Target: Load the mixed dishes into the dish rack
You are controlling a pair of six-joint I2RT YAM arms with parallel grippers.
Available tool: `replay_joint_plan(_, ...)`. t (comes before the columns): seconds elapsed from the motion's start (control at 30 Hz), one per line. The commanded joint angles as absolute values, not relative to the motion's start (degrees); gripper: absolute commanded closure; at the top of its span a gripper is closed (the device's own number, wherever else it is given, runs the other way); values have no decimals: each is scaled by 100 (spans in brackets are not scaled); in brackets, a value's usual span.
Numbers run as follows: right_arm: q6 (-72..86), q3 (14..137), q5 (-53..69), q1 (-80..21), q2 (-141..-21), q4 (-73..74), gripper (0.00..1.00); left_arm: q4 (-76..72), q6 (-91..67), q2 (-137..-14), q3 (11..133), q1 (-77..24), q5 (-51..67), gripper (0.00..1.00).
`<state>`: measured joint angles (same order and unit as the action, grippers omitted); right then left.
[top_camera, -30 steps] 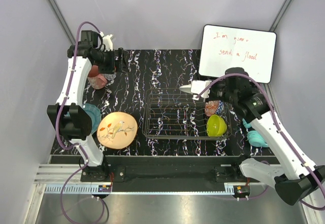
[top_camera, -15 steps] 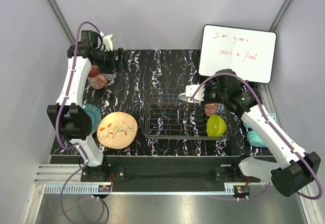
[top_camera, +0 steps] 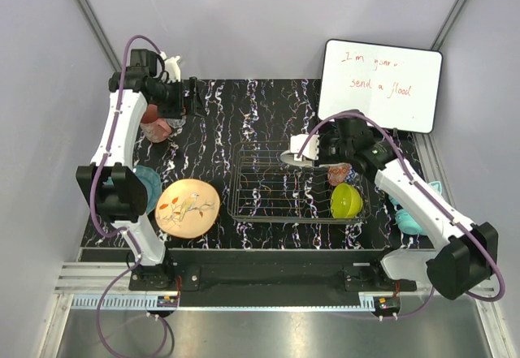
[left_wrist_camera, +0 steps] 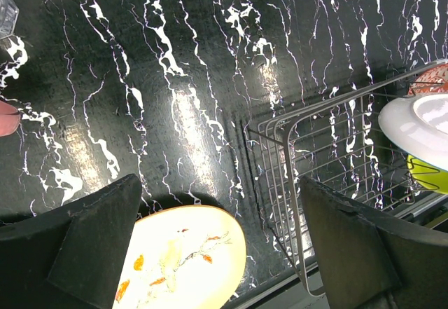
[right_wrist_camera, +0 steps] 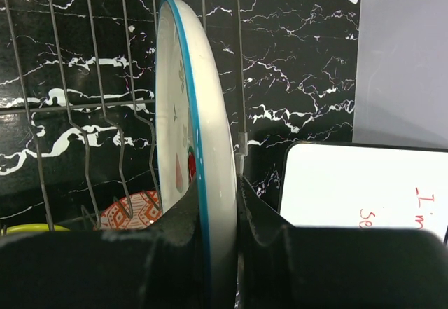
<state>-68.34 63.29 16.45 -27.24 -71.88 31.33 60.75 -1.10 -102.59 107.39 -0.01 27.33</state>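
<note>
**Watermelon plate up on edge at the rack's far rail**

Black marbled bench (top_camera: 244, 106), grey walls all round, a whiteboard (top_camera: 380, 84) behind the dish rack (top_camera: 268, 189). Right hand (top_camera: 311, 148) is clamped on the rim of the white plate (right_wrist_camera: 171, 92), held on edge over the rack's far side. The red-white patterned bowl (top_camera: 339, 171) and lime-green bowl (top_camera: 346, 200) sit in its right end. Left of the rack lies the peach bird-pattern plate (top_camera: 188, 207). Left hand (left_wrist_camera: 218, 183) hangs far-left of the rack, fingers apart, holding nothing.

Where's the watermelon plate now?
Top view, right of center: white plate clamped in the right tool over the dish rack's far edge, left of the red-white patterned bowl.
</note>
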Motion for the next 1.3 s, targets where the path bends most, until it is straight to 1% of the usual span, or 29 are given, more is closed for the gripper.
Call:
replay_joint_plan(0.0, -6698, 6268, 1732, -2725, -7145, 2382, 100, 5915, -114, -10274, 10767, 149, 2909, 1)
replay_joint_plan(0.2, -6197, 5898, 1767, -2725, -7181, 2268, 100, 5906, -35, -10266, 10696, 193, 2936, 1)
replay_joint_plan(0.23, -6074, 5863, 1775, -2725, -7189, 2250, 98, 5915, -35, -10257, 10670, 219, 2936, 1)
replay_joint_plan(0.27, -6021, 5801, 1793, -2725, -7198, 2250, 94, 5915, -35, -10257, 10653, 220, 2944, 1)
replay_joint_plan(0.3, -5960, 5783, 1784, -2725, -7190, 2215, 84, 5915, -35, -10248, 10661, 228, 2944, 1)
replay_joint_plan(0.4, -5828, 5661, 1732, -2725, -7146, 2127, 73, 5906, -35, -10196, 10644, 237, 2927, 1)
replay_joint_plan(0.43, -5766, 5643, 1662, -2733, -7137, 2092, 61, 5906, -35, -10187, 10644, 255, 2909, 1)
replay_joint_plan(0.5, -5739, 5599, 1617, -2725, -7119, 2083, 57, 5906, 105, -10143, 10644, 272, 2839, 1)
replay_joint_plan(0.53, -5696, 5599, 1582, -2733, -7119, 2066, 50, 5924, 132, -10125, 10652, 290, 2830, 1)
replay_joint_plan(0.57, -5661, 5590, 1556, -2725, -7102, 2048, 29, 5915, 149, -10099, 10652, 299, 2804, 1)
replay_joint_plan(0.6, -5625, 5607, 1512, -2725, -7093, 2039, 1, 5950, 167, -10055, 10661, 308, 2795, 1)
replay_joint_plan(0.83, -5010, 5906, 1354, -2733, -6689, 2065, 0, 6345, 640, -9756, 10819, 369, 2576, 1)
replay_joint_plan(1.07, -4808, 6108, 1187, -2725, -6021, 2267, 0, 6907, 1203, -9186, 10802, 483, 1908, 1)
replay_joint_plan(1.17, -4571, 6310, 1204, -2725, -5898, 2311, 0, 7214, 1555, -8879, 10662, 702, 1627, 1)
replay_joint_plan(1.27, -4246, 6512, 1204, -2725, -5810, 2207, 0, 7251, 1915, -8457, 10144, 1132, 1380, 1)
